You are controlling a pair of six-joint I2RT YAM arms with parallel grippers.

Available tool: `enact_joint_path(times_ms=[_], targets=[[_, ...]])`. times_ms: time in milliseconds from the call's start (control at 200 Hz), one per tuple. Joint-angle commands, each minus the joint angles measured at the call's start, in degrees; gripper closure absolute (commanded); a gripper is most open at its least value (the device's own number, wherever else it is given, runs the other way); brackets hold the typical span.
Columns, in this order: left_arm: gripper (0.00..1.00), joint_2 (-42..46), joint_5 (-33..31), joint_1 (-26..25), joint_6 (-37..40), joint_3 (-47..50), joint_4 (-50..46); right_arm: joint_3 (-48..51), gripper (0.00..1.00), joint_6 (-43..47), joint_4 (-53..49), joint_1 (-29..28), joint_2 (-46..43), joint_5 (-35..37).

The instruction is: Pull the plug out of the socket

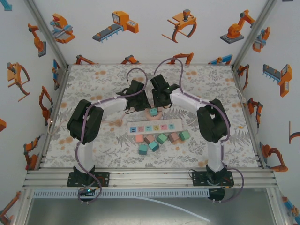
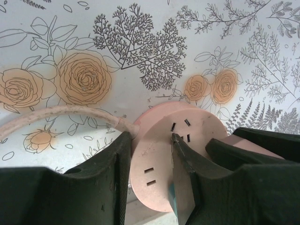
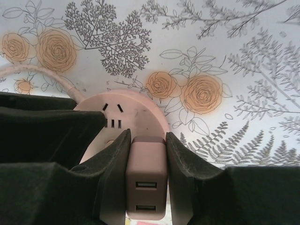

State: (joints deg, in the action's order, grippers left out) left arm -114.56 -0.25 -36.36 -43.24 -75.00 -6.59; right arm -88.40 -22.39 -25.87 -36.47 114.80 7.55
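Clamping 2-port plug [image 3: 146, 176] on socket [image 3: 136, 110]: right pincer [image 3: 146, 140].

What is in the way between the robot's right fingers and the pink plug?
Nothing visible. The right gripper presses on both sides of the pink plug, which sits in the round socket. The left gripper clamps that socket.
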Motion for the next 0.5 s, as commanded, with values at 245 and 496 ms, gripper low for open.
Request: enact_joint_path(times_ms=[245,496], targets=[[0.89,-9.7,-11.8,0.7,2.3,5.6,-14.1,1.9,1.00,-3.7,8.1,0.9,-10.3,-6.1],[0.87,-5.7,-9.3,0.8,3.2,4.9,-12.5,8.0,1.00,-4.9,11.0,3.1,-18.4,-3.9]])
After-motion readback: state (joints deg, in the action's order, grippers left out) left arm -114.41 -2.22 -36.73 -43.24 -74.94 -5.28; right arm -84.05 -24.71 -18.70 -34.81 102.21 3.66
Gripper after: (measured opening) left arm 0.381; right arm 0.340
